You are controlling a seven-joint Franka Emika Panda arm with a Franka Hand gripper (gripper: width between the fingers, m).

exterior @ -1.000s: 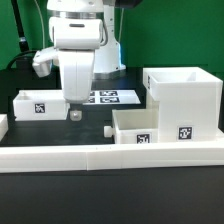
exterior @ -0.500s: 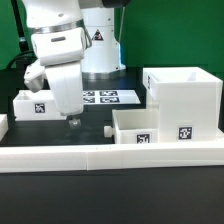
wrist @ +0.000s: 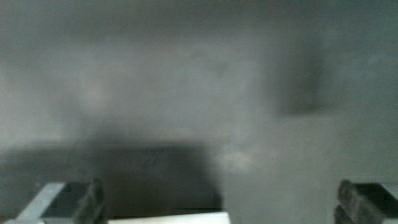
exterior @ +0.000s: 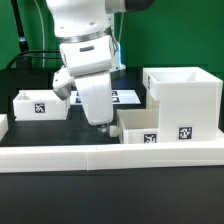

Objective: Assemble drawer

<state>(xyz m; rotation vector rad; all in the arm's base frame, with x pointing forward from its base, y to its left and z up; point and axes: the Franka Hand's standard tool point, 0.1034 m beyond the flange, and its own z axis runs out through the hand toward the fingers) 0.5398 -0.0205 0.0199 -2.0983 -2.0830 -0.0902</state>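
While the white arm (exterior: 85, 40) hangs over the middle of the black table (exterior: 40, 190), three white plastic drawer parts can be counted on it: one housing and two trays.

The housing (exterior: 182, 95) is a tall, open-topped, cube-like box on the exterior view's right. It carries one black-and-white square tag (exterior: 185, 131) low on its near face. The right tray (exterior: 150, 124) is a shallow open box just beside the housing on its left, with one tag on its near wall. Tray and housing touch. The left tray (exterior: 38, 103) sits well apart on the exterior view's left, also with one square tag on its near wall.

One long, low, smooth wall bar (exterior: 110, 153) runs across the near side. One marker board (exterior: 128, 96) lies flat on the far side, half hidden behind the arm, with only part of its printed tags showing. The tags are block patterns only, and no writing can be read.

The gripper (exterior: 101, 122) points downward between the two trays, close to the left end of the right tray. In the blurred wrist view the gripper (wrist: 217, 202) is spread wide. Its two dark fingers (wrist: 75, 203) stand far apart with grey, unfocused surface and a white edge between them, grasping nothing.
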